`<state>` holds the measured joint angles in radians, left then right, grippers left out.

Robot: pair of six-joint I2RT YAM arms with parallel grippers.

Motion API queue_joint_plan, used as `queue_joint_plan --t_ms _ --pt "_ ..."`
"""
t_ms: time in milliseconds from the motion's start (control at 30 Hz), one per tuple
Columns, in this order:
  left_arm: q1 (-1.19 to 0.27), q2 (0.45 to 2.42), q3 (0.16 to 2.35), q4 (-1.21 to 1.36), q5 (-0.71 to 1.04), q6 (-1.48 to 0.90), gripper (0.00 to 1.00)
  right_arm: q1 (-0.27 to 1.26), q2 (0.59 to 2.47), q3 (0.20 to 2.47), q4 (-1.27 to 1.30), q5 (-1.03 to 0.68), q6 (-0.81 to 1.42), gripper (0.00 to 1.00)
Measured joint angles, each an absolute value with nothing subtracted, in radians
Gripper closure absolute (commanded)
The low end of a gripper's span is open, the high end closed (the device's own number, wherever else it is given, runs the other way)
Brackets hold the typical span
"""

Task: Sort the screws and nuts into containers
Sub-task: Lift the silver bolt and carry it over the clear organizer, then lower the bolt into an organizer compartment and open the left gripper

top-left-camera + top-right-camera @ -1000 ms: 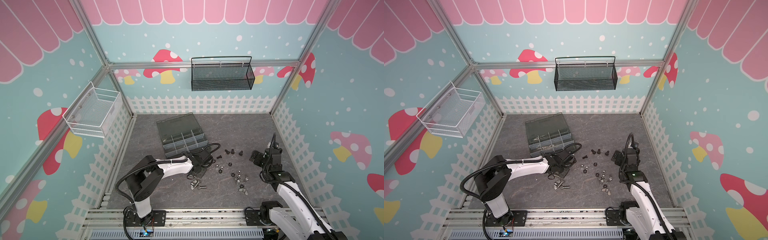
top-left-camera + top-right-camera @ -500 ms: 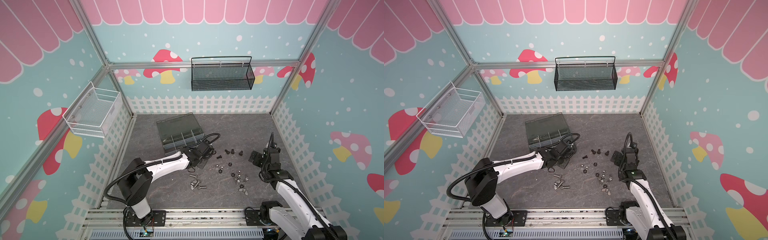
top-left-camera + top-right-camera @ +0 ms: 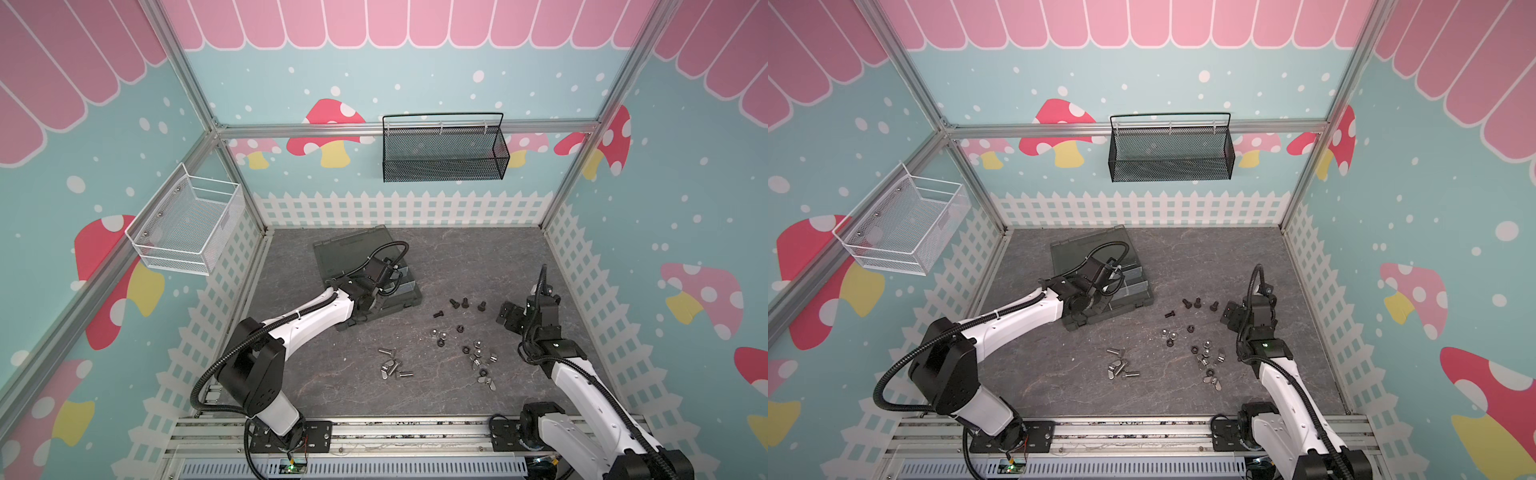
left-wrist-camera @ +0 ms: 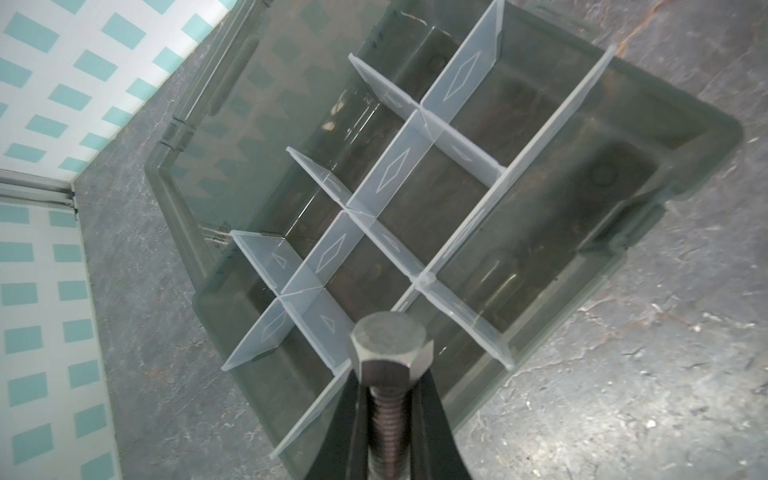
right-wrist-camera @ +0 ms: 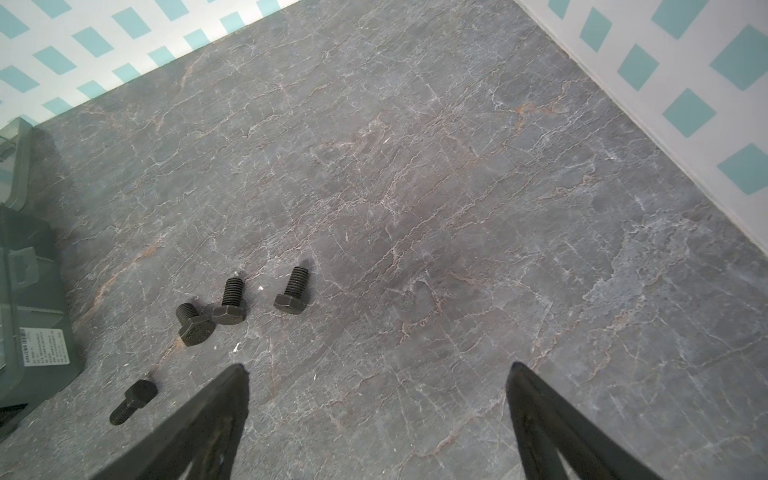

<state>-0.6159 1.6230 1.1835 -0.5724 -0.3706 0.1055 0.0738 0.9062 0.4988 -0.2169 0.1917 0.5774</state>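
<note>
Silver hex screw (image 4: 390,345) sits clamped by its threaded shank in the left end effector (image 4: 390,376), head pointing out over the smoky box (image 4: 623,137). In both top views that box lies just left of centre on the tabletop (image 3: 478,257). The screw head hangs over a clear divider (image 4: 316,320) near a corner of the box, so a release here would likely bounce it into the wrong section or out onto the stone. Better to shift until the head is squarely above one compartment (image 4: 374,278), lower close to its floor, then part the jaws slowly. The right end effector (image 5: 378,368) stands wide apart and empty over bare tabletop, black screws (image 5: 227,301) just beside it. Nuts (image 3: 478,353) lie scattered lower right of centre in a top view, well apart from the box
</note>
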Motion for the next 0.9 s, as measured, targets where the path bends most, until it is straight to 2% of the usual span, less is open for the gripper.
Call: queue_joint_plan --t_ms 333,900 --pt "-0.578 1.666 1.158 -0.573 -0.363 0.189 1.00 0.074 0.921 0.501 -0.217 0.183 0.577 0.02" --pt "-0.556 1.718 1.145 -0.577 -0.355 0.199 0.97 0.074 0.922 0.505 -0.217 0.176 0.577 0.02"
